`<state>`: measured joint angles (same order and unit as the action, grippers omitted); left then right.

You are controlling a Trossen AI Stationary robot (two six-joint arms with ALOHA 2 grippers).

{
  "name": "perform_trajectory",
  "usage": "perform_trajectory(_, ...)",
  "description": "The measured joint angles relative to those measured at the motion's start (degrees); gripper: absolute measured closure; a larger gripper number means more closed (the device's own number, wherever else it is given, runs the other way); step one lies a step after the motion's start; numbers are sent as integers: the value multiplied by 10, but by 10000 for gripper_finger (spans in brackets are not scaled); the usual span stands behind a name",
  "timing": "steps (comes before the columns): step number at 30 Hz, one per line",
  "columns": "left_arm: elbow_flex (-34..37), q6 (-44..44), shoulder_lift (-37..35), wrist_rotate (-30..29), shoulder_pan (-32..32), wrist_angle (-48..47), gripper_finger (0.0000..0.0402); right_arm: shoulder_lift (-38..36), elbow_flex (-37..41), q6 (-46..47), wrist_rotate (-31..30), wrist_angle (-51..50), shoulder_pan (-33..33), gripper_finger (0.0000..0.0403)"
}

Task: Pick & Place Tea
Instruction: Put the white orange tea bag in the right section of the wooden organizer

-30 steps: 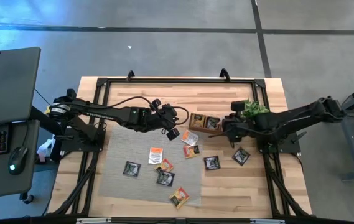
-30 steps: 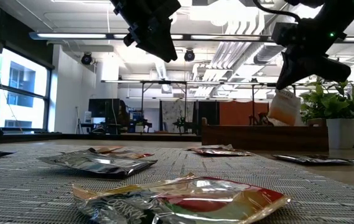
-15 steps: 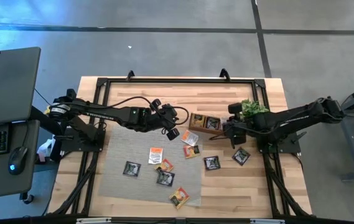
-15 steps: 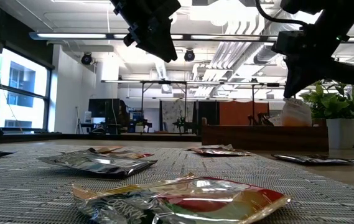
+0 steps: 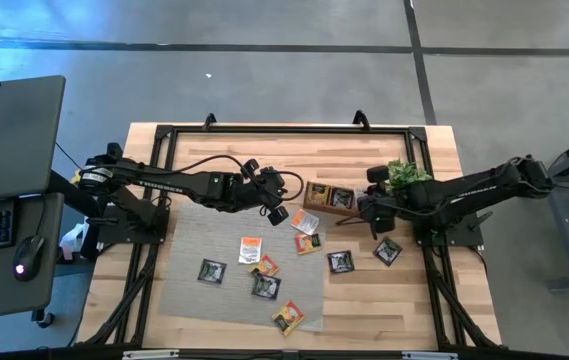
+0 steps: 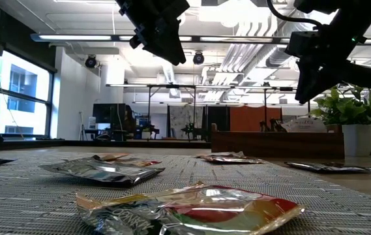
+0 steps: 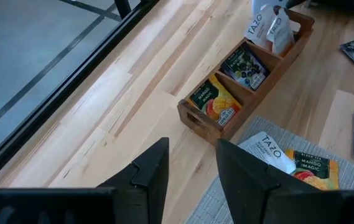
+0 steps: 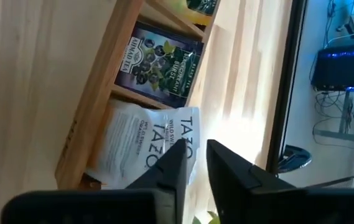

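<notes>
A long wooden tray (image 5: 329, 197) stands at the far side, right of centre. In the left wrist view its compartments hold an orange tea sachet (image 7: 214, 102), a black one (image 7: 245, 65) and white ones (image 7: 270, 28). My right gripper (image 8: 196, 149) hovers open just above the tray's right end. A white sachet (image 8: 139, 137) lies slanted there in the end compartment, clear of the fingers in the low view (image 6: 306, 123). My left gripper (image 5: 279, 210) hangs open over the mat's far edge, holding nothing. Several more sachets lie flat on the mat and on the wood, among them a white one (image 5: 251, 250) and a black one (image 5: 340, 262).
A grey mat (image 5: 194, 240) covers the table's middle and left. A small green plant (image 5: 404, 175) stands just right of the tray, close to my right arm. A black frame rail (image 5: 284, 128) runs along the far edge. Bare wood lies between the tray and that rail.
My right gripper has lowered the white sachet, which hung from its fingers above the tray, into the tray's right end compartment and has let go. The sachet now rests in the tray, below the fingers. The wrist has tipped and rolled slightly.
</notes>
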<state>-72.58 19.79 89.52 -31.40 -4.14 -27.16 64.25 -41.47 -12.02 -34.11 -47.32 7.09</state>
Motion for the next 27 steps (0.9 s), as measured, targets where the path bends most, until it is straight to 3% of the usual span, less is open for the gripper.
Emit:
perform_trajectory(5, 0, 0, 0, 0, 0, 0, 270, 0, 0, 5, 25, 78, 0, 322)
perform_trajectory(11, 0, 0, 0, 0, 0, 0, 270, 2, -1, 35, 192, 253, 1, 320)
perform_trajectory(15, 0, 0, 0, 0, 0, 4, 270, 23, -1, 60, 265, 338, 8, 320)
perform_trajectory(19, 0, 0, 0, 0, 0, 3, 270, 81, -1, 49, 266, 380, 32, 320)
perform_trajectory(27, 0, 0, 0, -1, 0, 1, 270, 222, -1, 144, 244, 421, 41, 320)
